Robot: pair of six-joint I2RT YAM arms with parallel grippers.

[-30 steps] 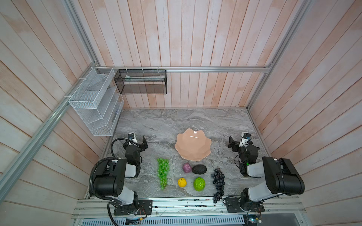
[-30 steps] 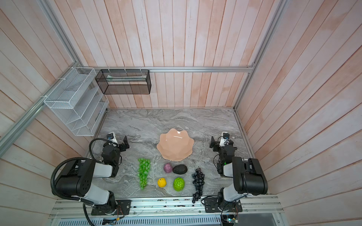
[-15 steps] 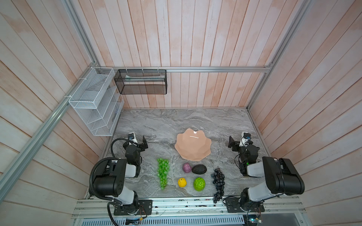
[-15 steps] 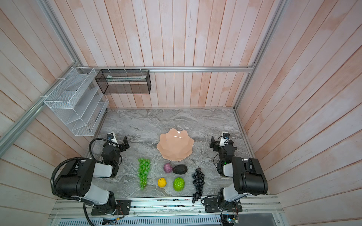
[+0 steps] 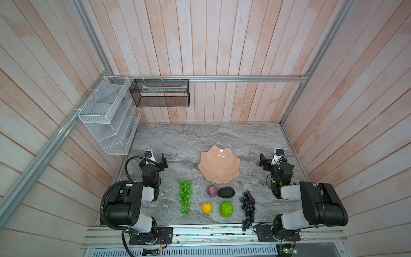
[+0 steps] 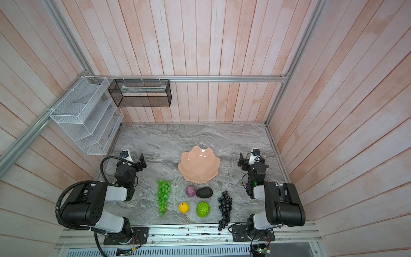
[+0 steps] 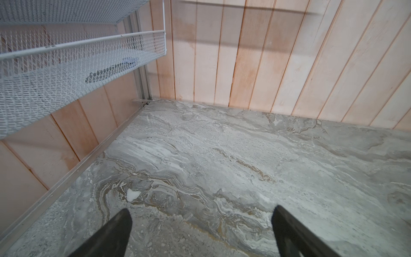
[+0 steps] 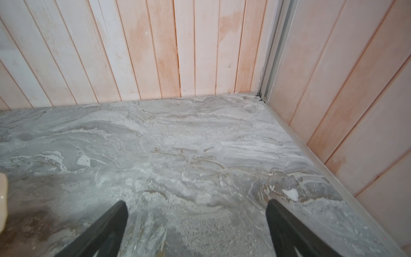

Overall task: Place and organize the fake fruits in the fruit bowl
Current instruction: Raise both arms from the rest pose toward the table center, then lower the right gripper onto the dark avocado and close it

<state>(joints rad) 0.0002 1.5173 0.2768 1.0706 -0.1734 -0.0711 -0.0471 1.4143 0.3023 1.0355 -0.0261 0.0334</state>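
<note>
Grey marble table point(image 5: 178, 142) fills the lower middle of both top views, and on it I see the peach-pink fruit bowl point(image 5: 219, 165) sitting upright just right of centre. All six fruits lie on the marble below it in the frame, outside it. The green grapes point(image 5: 185, 196) stretch lengthwise at the left of the group. The purple fruit point(image 5: 212, 191) and the avocado point(image 5: 226, 192) sit side by side just under the bowl's lower rim, so close I cannot tell whether they touch. The lemon point(image 5: 206, 207) and the lime-green fruit point(image 5: 226, 209) sit apart in a row beneath them. The dark grapes point(image 5: 248, 208) are at the right, their tail reaching the table's near edge. My left claw point(image 7: 201, 211) is released, jaws spread wide over bare marble, near the white wire rack point(image 7: 66, 66) at the upper left of its wrist view. My right claw point(image 8: 195, 203) is likewise spread and grips nothing, with a sliver of the bowl at that view's left edge. A black mesh basket point(image 5: 160, 93) hangs on the back wall, upper left.
</note>
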